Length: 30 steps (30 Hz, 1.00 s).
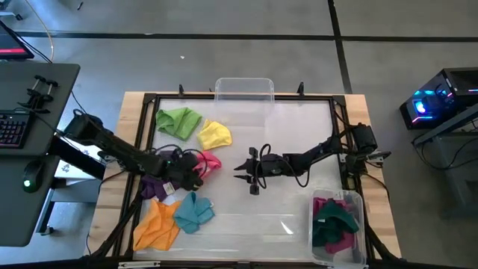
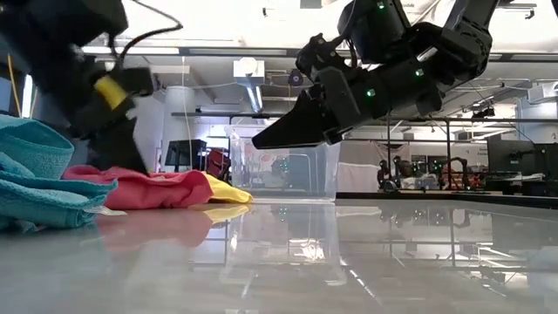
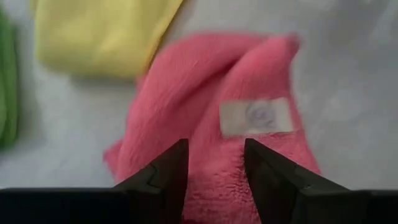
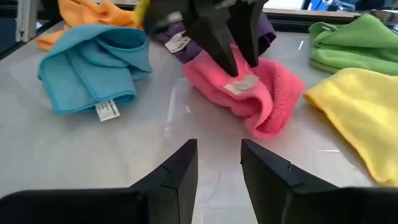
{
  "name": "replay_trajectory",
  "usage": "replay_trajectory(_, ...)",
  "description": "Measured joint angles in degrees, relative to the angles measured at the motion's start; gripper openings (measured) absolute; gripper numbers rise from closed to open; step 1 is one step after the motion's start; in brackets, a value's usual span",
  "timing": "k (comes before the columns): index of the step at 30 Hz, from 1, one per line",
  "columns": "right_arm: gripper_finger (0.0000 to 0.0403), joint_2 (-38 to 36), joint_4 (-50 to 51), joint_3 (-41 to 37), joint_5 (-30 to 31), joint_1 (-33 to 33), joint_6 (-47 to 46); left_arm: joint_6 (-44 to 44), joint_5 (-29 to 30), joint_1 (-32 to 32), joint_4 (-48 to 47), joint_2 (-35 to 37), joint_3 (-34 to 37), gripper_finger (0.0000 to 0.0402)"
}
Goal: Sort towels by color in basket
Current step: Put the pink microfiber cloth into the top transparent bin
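The pink towel (image 4: 249, 99) lies bunched on the table between the yellow towel (image 4: 354, 112), the purple towel (image 4: 264, 34) and the teal towel (image 4: 93, 65). The light green towel (image 1: 179, 121) lies farther back and the orange towel (image 1: 157, 226) at the near left. My left gripper (image 4: 241, 65) stands open, slanting down on the pink towel. My right gripper (image 1: 243, 173) hovers open at the table's middle, holding nothing and pointing toward the pink towel. Magenta and dark green towels (image 1: 334, 220) lie in the basket (image 1: 313, 224). My left gripper comes down at a slant from the table's left, its open fingertips (image 4: 231, 67) at the top of the pink towel's raised fold, by the white label (image 3: 256, 116). The fold runs between the two fingers. The towel lies on the table; whether the tips press into it, I cannot tell.
An empty clear bin (image 1: 244, 88) stands at the far edge. A black frame (image 1: 224, 97) borders the white work surface. Bare table lies between my right gripper and the basket at the near right, and along the near edge.
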State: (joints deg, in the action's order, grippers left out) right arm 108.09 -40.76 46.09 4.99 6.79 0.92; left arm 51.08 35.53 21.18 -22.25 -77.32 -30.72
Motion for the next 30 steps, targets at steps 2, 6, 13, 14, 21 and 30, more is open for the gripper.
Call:
replay_trajectory(2, 0.0119, 0.0, 0.3, 0.0, -0.3, 0.0, -0.4, 3.4, 0.2, 0.3, -0.1, -1.5, 0.8, 0.0141)
replay_trajectory(6, 0.0119, 0.0, 0.7, 0.0, -0.3, 0.1, -1.1, 5.0, 0.1, -0.3, 2.6, -4.1, 3.1, 0.0145)
replay_trajectory(13, 0.0119, 0.0, 2.6, 0.0, -0.3, 0.7, -5.3, 1.4, -2.4, -1.3, 7.5, -6.3, 4.4, 0.0109)
replay_trajectory(14, 0.0119, 0.0, 3.1, 0.0, -0.3, 0.8, -5.5, 0.2, -2.6, -1.3, 7.8, -6.3, 4.4, 0.0096)
replay_trajectory(21, 0.0119, 0.0, 5.9, 0.0, 0.9, 1.5, -5.5, -6.5, -2.9, -1.4, 12.8, -5.9, 4.7, 0.0009)
replay_trajectory(30, 0.0119, -2.7, 20.7, 0.0, 1.0, 2.2, -11.9, -28.7, 0.2, -1.3, 20.5, 0.4, -0.8, 0.0004)
